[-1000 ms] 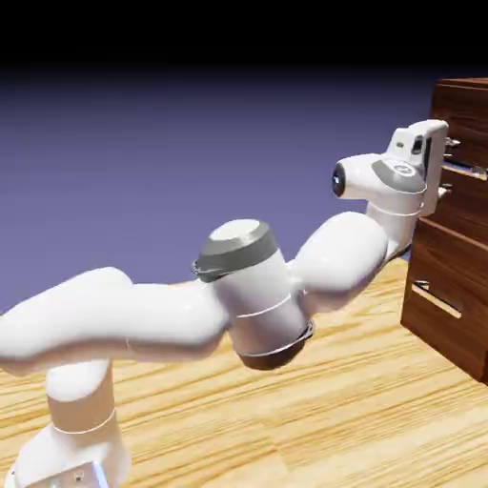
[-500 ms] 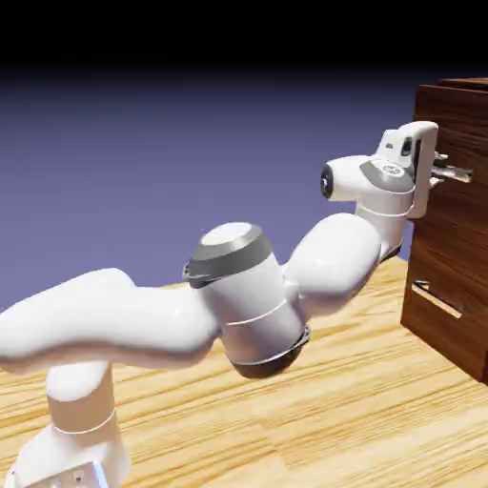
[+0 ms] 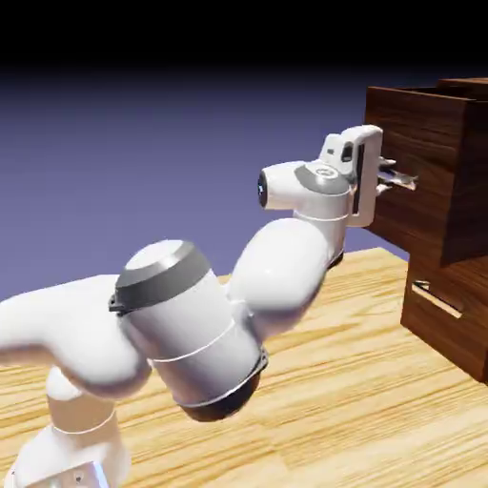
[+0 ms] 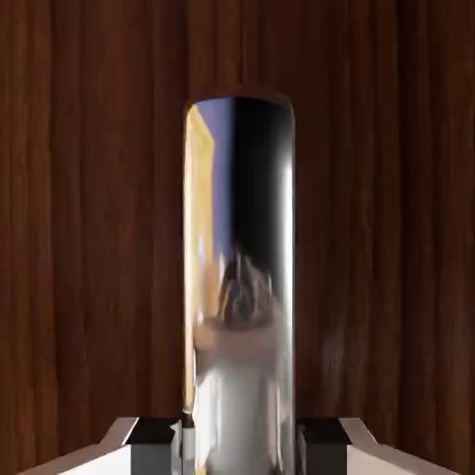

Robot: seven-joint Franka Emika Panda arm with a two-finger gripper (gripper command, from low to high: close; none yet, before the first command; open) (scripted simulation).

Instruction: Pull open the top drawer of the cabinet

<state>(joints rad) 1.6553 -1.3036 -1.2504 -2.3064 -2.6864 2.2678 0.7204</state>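
Observation:
The top drawer (image 3: 426,133) stands pulled partway out of the dark wood cabinet (image 3: 477,324), jutting toward the exterior view's left. My gripper (image 3: 388,177) is shut on its silver bar handle (image 3: 404,181). In the hand view the handle (image 4: 239,269) runs up the middle as a shiny bar in front of the drawer's wood front (image 4: 83,232). My gripper (image 4: 239,442) closes on the bar at the bottom edge, one grey fingertip (image 4: 154,434) on each side of it.
The lower drawer (image 3: 448,286) sits flush in the cabinet, with its own silver handle (image 3: 437,300). The cabinet stands on a light wooden table (image 3: 362,400). My white arm (image 3: 276,267) reaches across from the lower left.
The gripper closed on the top drawer's handle and drew back to the exterior view's left. The drawer slid out of the cabinet with it, and the elbow swung lower and to the left.

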